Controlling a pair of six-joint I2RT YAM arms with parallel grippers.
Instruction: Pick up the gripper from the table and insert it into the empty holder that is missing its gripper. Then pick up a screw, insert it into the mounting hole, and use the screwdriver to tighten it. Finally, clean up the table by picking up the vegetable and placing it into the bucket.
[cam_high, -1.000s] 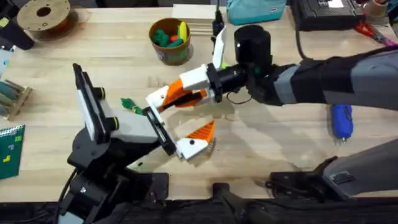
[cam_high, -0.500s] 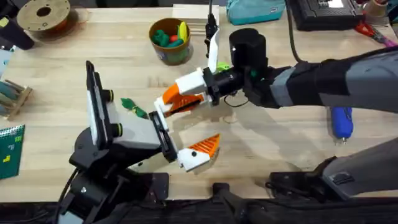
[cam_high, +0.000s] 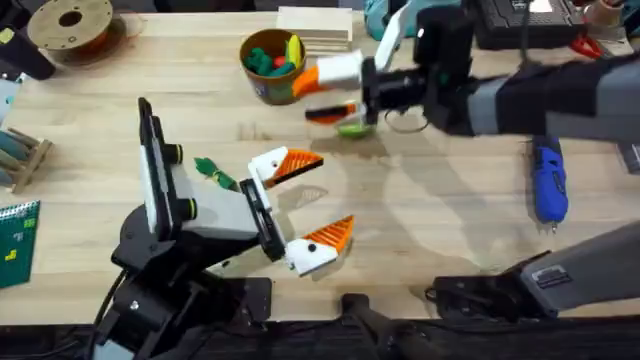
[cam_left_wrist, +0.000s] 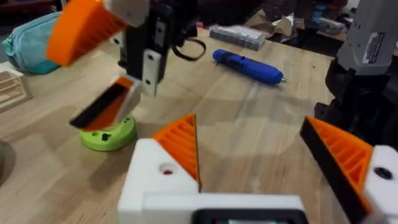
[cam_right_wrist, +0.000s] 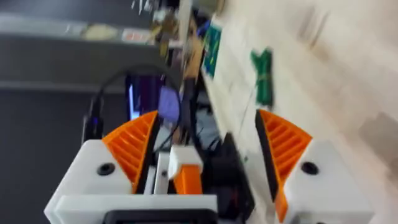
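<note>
**Wedge looks seated; the screw comes next**

Nearest my bases, my left claw (cam_high: 305, 200) rests low over the table with its fingers spread wide and nothing between them. Both fingers show orange tips. On the farther one, the orange gripper (cam_high: 297, 160) appears to sit on its white holder (cam_high: 268, 166), so I judge the insertion done, though I cannot see whether it is fully home. Just beside that finger, the green vegetable (cam_high: 211, 170) lies on the table (cam_high: 450, 230), not yet cleared.

Out to my right, well apart from both claws, the blue screwdriver (cam_high: 548, 190) lies flat and untouched.

Farther out, my right claw (cam_high: 325, 94) hangs above the table, turned sideways, fingers parted. I cannot see anything gripped between them. Below its lower finger lies a flat green disc (cam_high: 352, 129), and beyond that stands the bucket (cam_high: 272, 85) with its toy produce.

So I take the step in hand to be fetching a screw. I cannot make one out. My next move calls for finding it, then pinching it narrowly and carrying it to the mounting hole on the left finger.
</note>
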